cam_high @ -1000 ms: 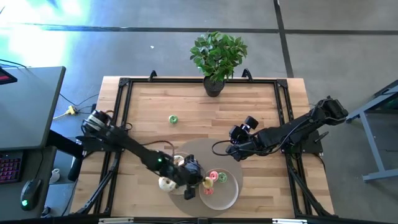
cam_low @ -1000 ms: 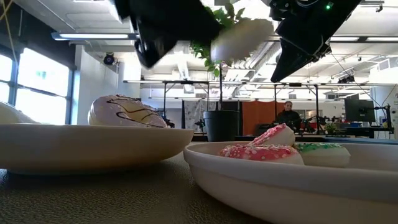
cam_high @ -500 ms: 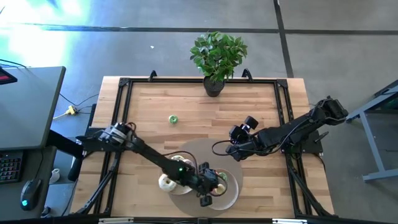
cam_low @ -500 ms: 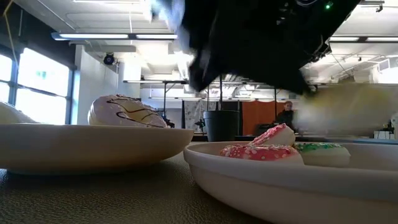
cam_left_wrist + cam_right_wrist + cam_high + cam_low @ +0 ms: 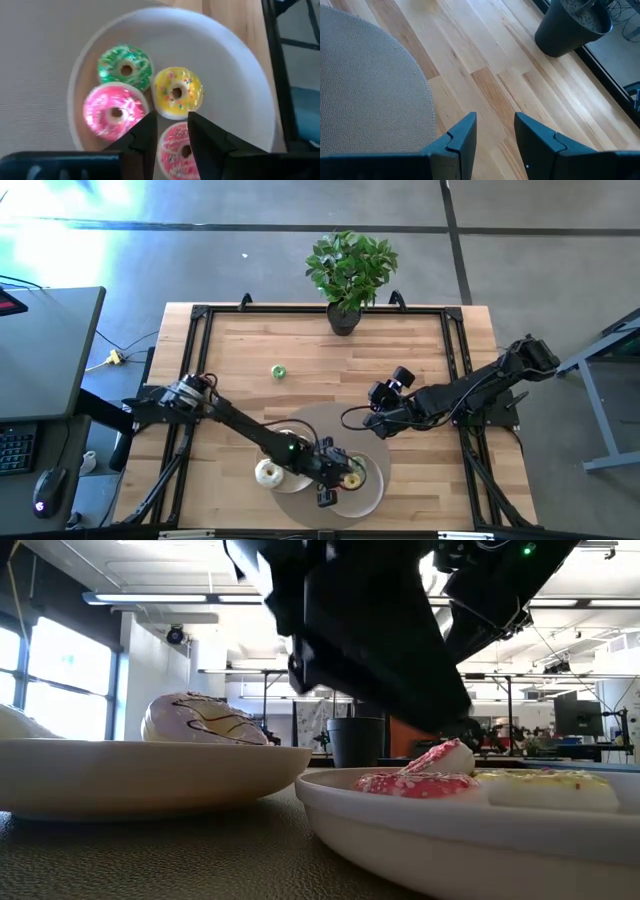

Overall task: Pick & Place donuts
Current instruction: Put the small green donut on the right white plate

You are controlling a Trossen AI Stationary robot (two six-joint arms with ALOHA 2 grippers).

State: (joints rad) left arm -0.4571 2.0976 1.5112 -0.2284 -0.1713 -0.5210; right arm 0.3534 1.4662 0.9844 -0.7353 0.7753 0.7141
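My left gripper (image 5: 170, 130) hangs just above the round beige plate (image 5: 240, 95) on the right side of the grey mat, its two dark fingers (image 5: 142, 135) parted by a narrow gap with nothing between them. Directly below the tips lie four small ring-shaped toy donuts crowded together on that plate: a yellow-iced one with sprinkles (image 5: 177, 92) just past my fingertips, a green-iced one (image 5: 125, 68) beside it, a bright pink one (image 5: 114, 111) next to that, and a pink-and-white sprinkled one (image 5: 175, 150) partly under my fingers. I judge the yellow donut to be freshly set down, since my fingers sit over it with only enough opening to have let it go. From above, my left arm reaches diagonally across the round grey textured mat (image 5: 335, 420) to this plate (image 5: 372, 492), while the other beige plate beside it carries a larger white-iced donut (image 5: 267, 473); at table level that plate (image 5: 150, 780) shows a donut with white icing and dark drizzle (image 5: 205, 720). One small green donut (image 5: 279, 371) sits alone on the bare wooden tabletop (image 5: 420, 350), well apart from both plates, and looks like a piece yet to be collected. My right gripper (image 5: 495, 132) waits above the wood at the mat's edge, its fingers narrowly apart and empty, near the dark pot of the green plant (image 5: 350, 270).
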